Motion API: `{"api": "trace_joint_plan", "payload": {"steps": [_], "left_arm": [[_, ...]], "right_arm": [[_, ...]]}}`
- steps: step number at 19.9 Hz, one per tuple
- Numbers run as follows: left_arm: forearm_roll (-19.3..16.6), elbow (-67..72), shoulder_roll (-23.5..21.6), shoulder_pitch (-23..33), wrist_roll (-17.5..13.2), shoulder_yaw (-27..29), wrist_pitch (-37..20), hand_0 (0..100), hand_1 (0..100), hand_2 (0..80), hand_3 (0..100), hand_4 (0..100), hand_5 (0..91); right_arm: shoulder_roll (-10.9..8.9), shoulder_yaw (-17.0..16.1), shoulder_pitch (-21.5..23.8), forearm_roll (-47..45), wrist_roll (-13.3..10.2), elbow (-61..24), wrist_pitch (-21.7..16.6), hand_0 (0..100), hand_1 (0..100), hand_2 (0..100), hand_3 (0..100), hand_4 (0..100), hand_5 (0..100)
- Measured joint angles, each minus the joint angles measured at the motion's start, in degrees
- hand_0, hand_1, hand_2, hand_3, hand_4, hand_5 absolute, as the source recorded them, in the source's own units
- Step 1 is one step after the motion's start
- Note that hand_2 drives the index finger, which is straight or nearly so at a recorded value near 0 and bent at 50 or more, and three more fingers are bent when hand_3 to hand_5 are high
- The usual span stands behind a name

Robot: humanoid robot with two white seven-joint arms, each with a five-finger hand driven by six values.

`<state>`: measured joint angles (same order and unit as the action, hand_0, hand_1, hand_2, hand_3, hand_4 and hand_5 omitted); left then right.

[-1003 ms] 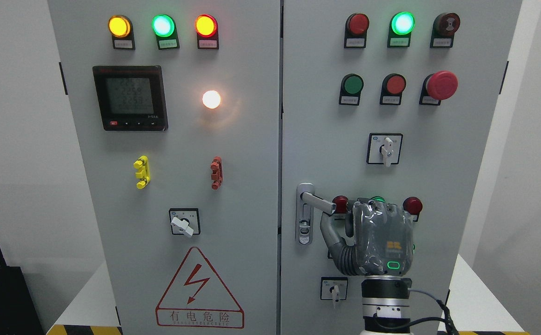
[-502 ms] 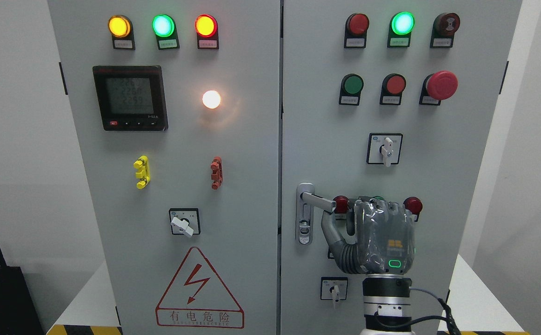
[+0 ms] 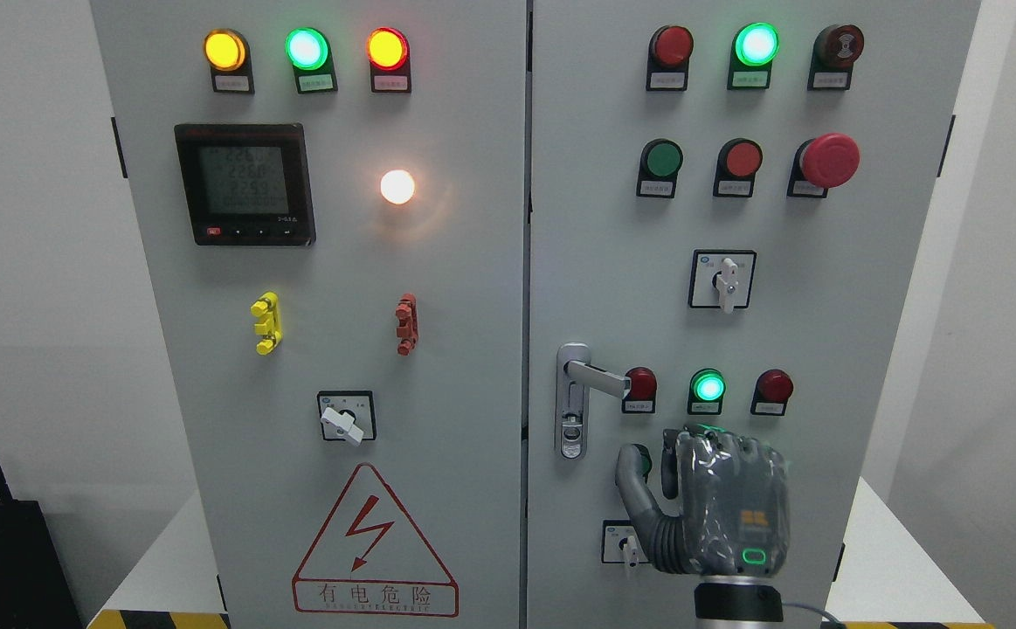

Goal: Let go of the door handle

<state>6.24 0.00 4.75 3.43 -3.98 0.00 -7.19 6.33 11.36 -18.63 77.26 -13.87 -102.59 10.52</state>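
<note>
Door handle [image 3: 590, 376], silver lever on a vertical plate, is sticking out rightward at the right door's [image 3: 612, 262] left edge. Right hand [image 3: 717, 507] is hanging below it, apart, fingers loosely curled, gripping nothing. Grey cabinet is standing against white walls [image 3: 27, 262].

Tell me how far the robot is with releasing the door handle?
Done: the right robot hand is off the door handle, sitting below it with a clear gap, fingers relaxed and holding nothing. In hand: nothing is gripped. Left: little, perhaps drawing the arm away from the cabinet door.
</note>
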Motion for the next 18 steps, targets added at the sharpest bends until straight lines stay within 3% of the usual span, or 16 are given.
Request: {"api": "trace_joint_plan", "payload": {"steps": [1, 2, 3, 5, 8, 12, 18], "left_arm": [[0.0, 0.0, 0.0, 0.0, 0.0, 0.0, 0.0, 12, 39, 0.0, 0, 0, 0.0], [0.0, 0.0, 0.0, 0.0, 0.0, 0.0, 0.0, 12, 39, 0.0, 0, 0, 0.0], [0.0, 0.0, 0.0, 0.0, 0.0, 0.0, 0.0, 12, 39, 0.0, 0, 0, 0.0], [0.0, 0.0, 0.0, 0.0, 0.0, 0.0, 0.0, 12, 39, 0.0, 0, 0, 0.0], [0.0, 0.0, 0.0, 0.0, 0.0, 0.0, 0.0, 12, 39, 0.0, 0, 0, 0.0], [0.0, 0.0, 0.0, 0.0, 0.0, 0.0, 0.0, 12, 39, 0.0, 0, 0, 0.0], [0.0, 0.0, 0.0, 0.0, 0.0, 0.0, 0.0, 12, 39, 0.0, 0, 0, 0.0]], "right_arm": [[-0.16, -0.6, 1.0, 0.0, -0.5, -0.6, -1.6, 57, 42, 37, 61, 48, 49], [-0.29, -1.5, 1.9, -0.1, -1.1, -1.3, -3.6, 58, 35, 24, 37, 29, 25], [-0.37, -2.3, 2.5, -0.2, -1.7, -1.8, -5.6, 57, 33, 22, 32, 25, 22], [-0.53, -4.3, 3.6, -0.6, -2.2, -2.9, -9.7, 54, 21, 3, 11, 9, 7], [-0.77, -7.2, 4.7, -3.4, -2.6, -4.3, -14.3, 48, 14, 0, 4, 2, 3], [-1.04, -10.2, 5.3, -7.2, -2.7, -5.2, -19.3, 42, 11, 0, 4, 1, 0], [-1.14, -13.1, 5.6, -10.6, -2.0, -6.0, -20.9, 37, 16, 0, 3, 0, 0]]}}
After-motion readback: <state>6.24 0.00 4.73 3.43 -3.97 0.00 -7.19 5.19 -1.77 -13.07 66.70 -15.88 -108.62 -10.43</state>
